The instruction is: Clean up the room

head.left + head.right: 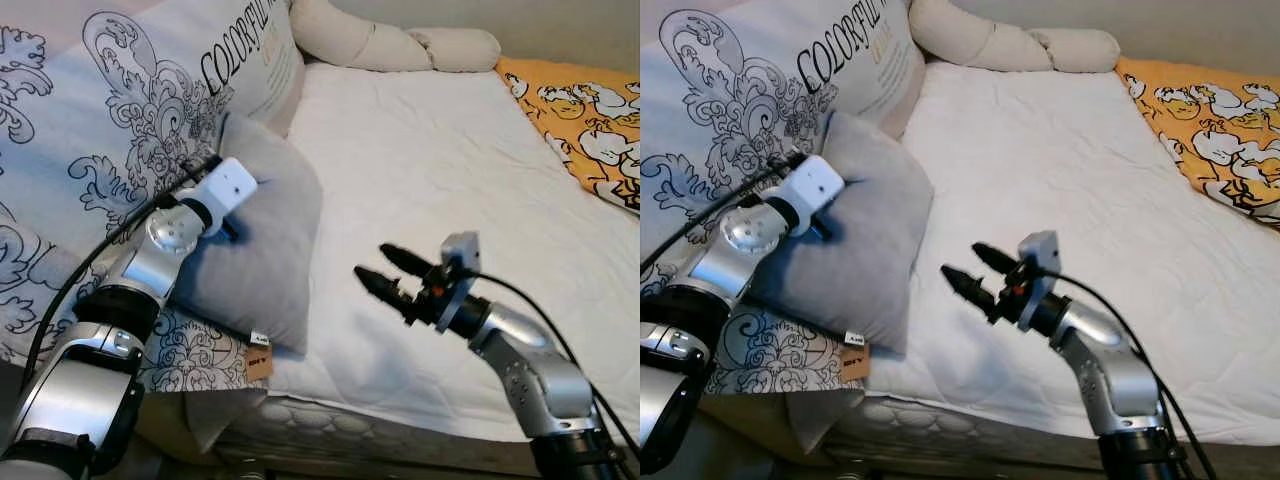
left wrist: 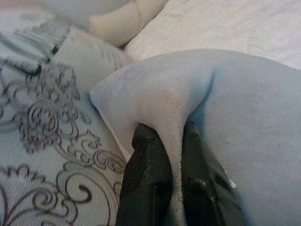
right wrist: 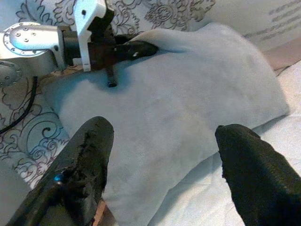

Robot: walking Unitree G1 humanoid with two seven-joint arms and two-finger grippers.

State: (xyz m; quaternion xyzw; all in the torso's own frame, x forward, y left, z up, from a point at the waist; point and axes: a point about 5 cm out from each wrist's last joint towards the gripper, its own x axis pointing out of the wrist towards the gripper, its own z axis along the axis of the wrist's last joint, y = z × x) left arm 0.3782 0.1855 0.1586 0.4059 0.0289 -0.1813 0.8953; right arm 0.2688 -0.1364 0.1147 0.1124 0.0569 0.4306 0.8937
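A grey plush pillow [image 1: 268, 250] leans on the left side of the bed against a large white cushion with black scrollwork [image 1: 110, 110]. My left gripper [image 2: 171, 136] is shut on a fold at the grey pillow's upper edge; its fingers [image 2: 146, 174] pinch the fabric from both sides. From the right wrist view that left gripper [image 3: 134, 48] sits at the pillow's top corner. My right gripper [image 1: 372, 260] hovers open above the white mattress [image 1: 450, 170], just right of the pillow and apart from it, fingers [image 3: 89, 155] spread and pointing at it.
Beige bolster pillows [image 1: 390, 42] lie along the head of the bed. An orange blanket with cartoon prints [image 1: 590, 115] covers the far right. A brown tag [image 1: 259, 362] hangs from the grey pillow near the bed's front edge [image 1: 400, 420].
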